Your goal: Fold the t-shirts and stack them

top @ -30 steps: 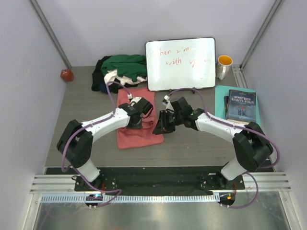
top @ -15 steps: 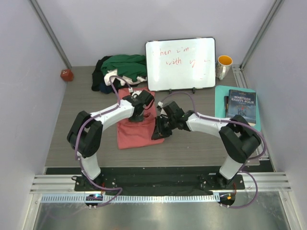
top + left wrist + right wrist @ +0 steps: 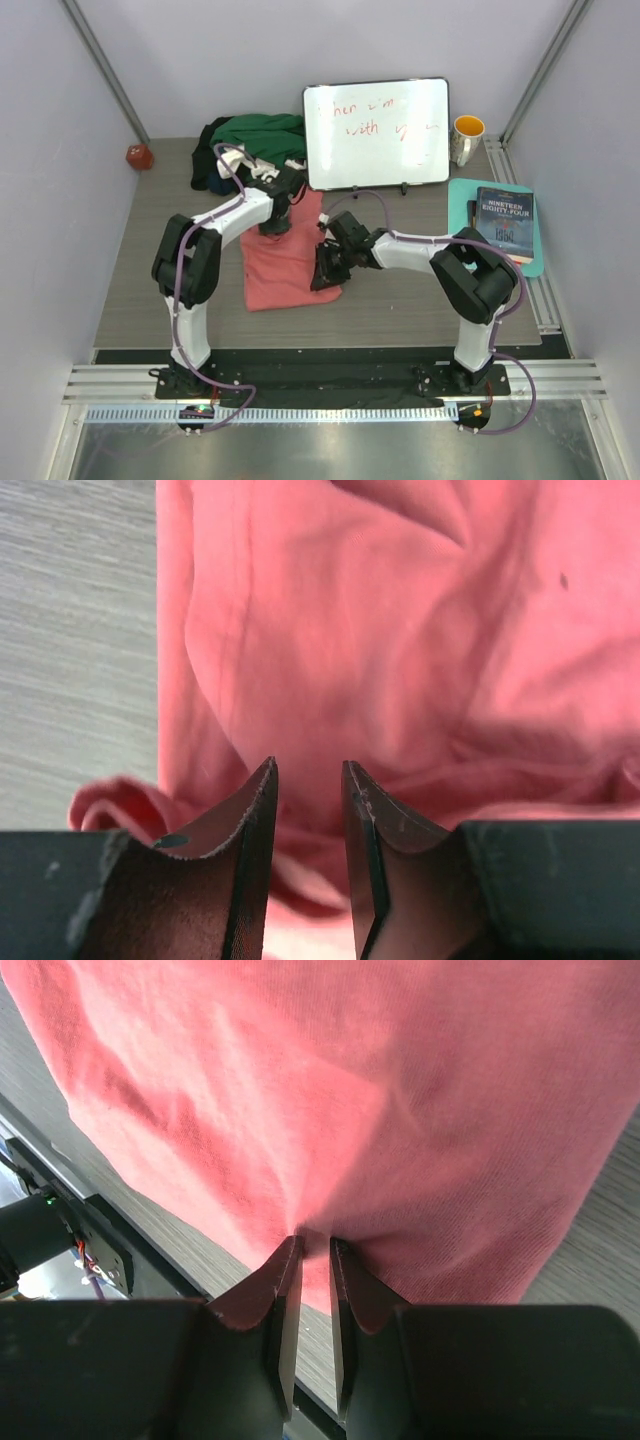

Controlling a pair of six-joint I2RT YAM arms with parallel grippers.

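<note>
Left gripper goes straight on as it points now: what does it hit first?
The soft salmon-pink cloth t-shirt: the left gripper points straight at its wrinkled surface, with nothing in between. How near it is, I can't judge.

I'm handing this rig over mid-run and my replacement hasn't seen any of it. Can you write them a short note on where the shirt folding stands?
The left gripper is over the far end of the salmon-pink shirt, with its jaws narrowly parted and no cloth visibly pinched.
The right gripper is slightly open on that shirt's right edge near the front corner, and the cloth puckers at its tips.
The pink shirt lies as a long strip on the table. The dark green, white and black shirts are heaped at the back left beside the whiteboard.
Done: the pink shirt looks partly folded.
Left: finish folding it, fold the heap, then stack them all.
</note>
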